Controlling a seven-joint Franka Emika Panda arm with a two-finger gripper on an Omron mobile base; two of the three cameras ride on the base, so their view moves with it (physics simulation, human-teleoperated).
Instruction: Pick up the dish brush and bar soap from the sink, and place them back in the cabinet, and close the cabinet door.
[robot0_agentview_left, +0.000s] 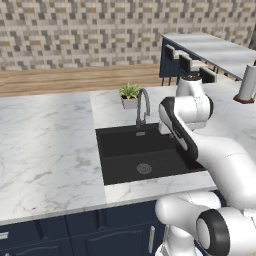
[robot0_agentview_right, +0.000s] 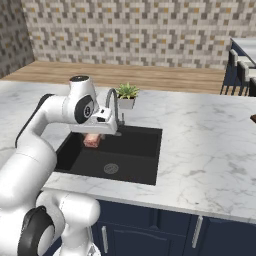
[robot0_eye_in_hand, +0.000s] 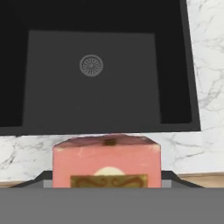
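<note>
Bar soap (robot0_eye_in_hand: 106, 161) in gripper (robot0_eye_in_hand: 106, 181), long axis crosswise, above sink (robot0_eye_in_hand: 192, 87).

My arm (robot0_agentview_left: 225, 155) is built of thick, rounded, glossy white shells, with dark, near-black rings and bands at the joints and a black stripe along one link. A round dark cap sits on top of one joint near my wrist, and a boxy white hand (robot0_agentview_right: 102, 121) follows it. Low at my base, a big white joint carries a wide black ring around a white disc.

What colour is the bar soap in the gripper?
Pinkish-red, with a tan label on its face; the bar soap shows best in the hand view.
</note>
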